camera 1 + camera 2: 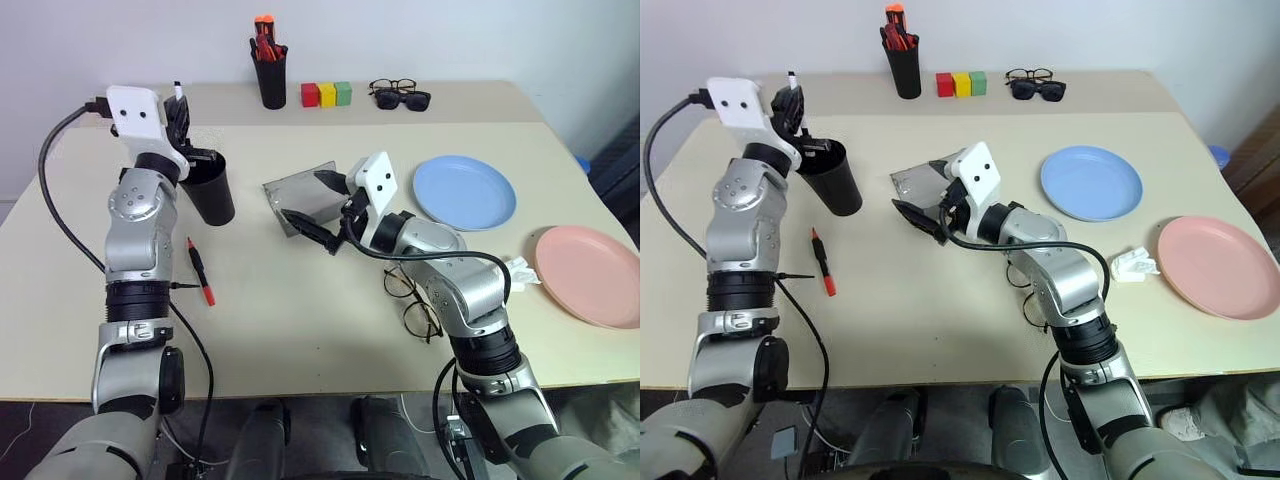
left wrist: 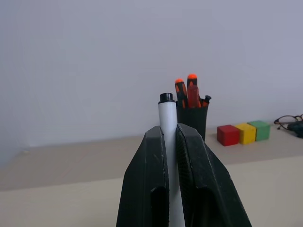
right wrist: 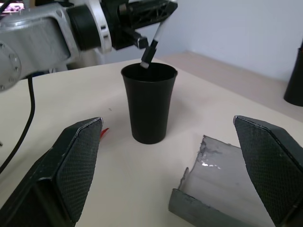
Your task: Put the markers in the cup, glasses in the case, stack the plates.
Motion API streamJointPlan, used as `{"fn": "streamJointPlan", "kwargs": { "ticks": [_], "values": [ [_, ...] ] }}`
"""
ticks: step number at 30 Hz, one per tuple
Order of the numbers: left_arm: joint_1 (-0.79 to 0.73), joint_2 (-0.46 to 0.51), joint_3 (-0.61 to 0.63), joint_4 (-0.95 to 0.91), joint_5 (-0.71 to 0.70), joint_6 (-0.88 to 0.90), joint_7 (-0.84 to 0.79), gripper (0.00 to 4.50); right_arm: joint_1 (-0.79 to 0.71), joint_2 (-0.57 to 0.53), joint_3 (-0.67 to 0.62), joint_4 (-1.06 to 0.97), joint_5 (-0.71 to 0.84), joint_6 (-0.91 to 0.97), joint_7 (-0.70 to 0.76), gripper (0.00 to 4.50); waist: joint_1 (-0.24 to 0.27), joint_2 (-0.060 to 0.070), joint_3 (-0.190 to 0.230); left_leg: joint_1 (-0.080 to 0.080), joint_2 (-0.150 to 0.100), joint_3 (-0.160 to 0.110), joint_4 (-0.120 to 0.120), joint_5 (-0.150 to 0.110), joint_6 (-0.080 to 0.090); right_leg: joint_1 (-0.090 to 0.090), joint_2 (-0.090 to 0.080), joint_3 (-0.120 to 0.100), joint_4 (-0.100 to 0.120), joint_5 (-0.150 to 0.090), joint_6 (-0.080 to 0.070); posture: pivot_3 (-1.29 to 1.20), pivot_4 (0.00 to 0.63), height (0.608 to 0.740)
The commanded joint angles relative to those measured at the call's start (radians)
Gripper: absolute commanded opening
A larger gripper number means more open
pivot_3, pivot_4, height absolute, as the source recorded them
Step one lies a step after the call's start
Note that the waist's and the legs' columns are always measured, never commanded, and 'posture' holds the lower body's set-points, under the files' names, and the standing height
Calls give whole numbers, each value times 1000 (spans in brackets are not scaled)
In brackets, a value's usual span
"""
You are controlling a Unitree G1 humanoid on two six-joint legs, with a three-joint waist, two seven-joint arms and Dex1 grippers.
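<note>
Above table [image 1: 300,330], white marker [image 2: 166,118] upright

A pale bench [image 1: 300,330] carries a black cup [image 1: 212,187], a black-and-red marker [image 1: 200,271], an open grey case [image 1: 305,195], wire glasses [image 1: 412,300], a blue plate [image 1: 465,192], a pink plate [image 1: 590,275] and a crumpled white scrap [image 1: 1134,264]. At the far edge stand a pen holder [image 1: 271,80], three coloured blocks [image 1: 327,94] and two more pairs of glasses [image 1: 400,94].

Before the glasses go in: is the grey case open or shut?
Open: the case lies with its lid up and its lining showing.
</note>
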Motion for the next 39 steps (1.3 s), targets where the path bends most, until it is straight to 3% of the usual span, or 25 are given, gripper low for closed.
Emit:
{"fn": "streamJointPlan", "kwargs": {
  "ticks": [1,6,10,14,17,19,20,26,32,33,34,39],
  "values": [
    [-8,-6,8,1,1,-37,-1,390,-5,-1,-17,-47,3,-11,-5,4500,0,0,0,0,0,0,0,0,0,0,0,0,0,0,0,0,150,740],
    [-1,-15,54,-50,-13,-52,53,2614,-13,-7,-20,-40,4,-11,-2,4500,-1,0,0,0,0,0,0,0,0,0,0,0,0,0,0,0,150,740],
    [54,-1,158,-209,10,-22,207,2614,-18,-21,-25,-34,5,-13,8,4500,-5,0,0,0,0,0,0,0,0,0,0,0,0,0,0,0,150,740],
    [220,12,245,-446,62,223,344,2614,-19,-44,-35,-19,7,-20,26,4500,-5,1,0,1,0,0,0,0,0,0,0,1,0,0,0,0,150,740],
    [391,22,218,-628,22,574,308,3463,-27,-59,-38,1,10,-25,52,4500,-1,1,0,1,0,0,0,0,0,1,0,1,1,0,0,0,150,740],
    [449,8,164,-722,-28,749,274,4441,-35,-68,-32,14,12,-32,80,4500,6,0,0,1,0,0,1,0,0,2,0,0,1,0,0,0,150,740],
    [455,-5,132,-754,-43,828,270,4485,-39,-74,-30,18,17,-34,100,4500,11,-1,0,1,0,-1,2,0,0,3,0,0,0,0,0,0,150,740],
    [397,-77,50,-798,-8,1142,329,4485,-44,-129,-26,6,54,-27,234,4500,19,-1,0,1,0,-1,1,0,0,3,1,0,-1,0,0,0,150,740],
    [305,-173,102,-736,6,1406,333,4485,-34,-145,-22,3,51,-35,256,4500,6,0,0,2,1,-2,0,0,0,2,2,0,0,0,0,0,150,740],
    [295,-169,100,-721,9,1405,327,4014,-27,-141,-21,-7,50,-33,250,4500,5,0,0,1,1,-2,0,0,0,2,2,0,0,0,0,0,150,740],
    [285,-170,102,-706,16,1399,328,3858,-18,-135,-21,-19,52,-27,241,4500,4,0,0,2,1,-2,0,0,0,2,2,0,0,0,0,0,150,740],
    [270,-178,135,-662,41,1335,326,1396,10,-118,-8,-59,53,-15,213,4500,-3,0,0,2,1,-2,0,0,0,2,2,0,0,0,0,0,150,740]
  ]
}}
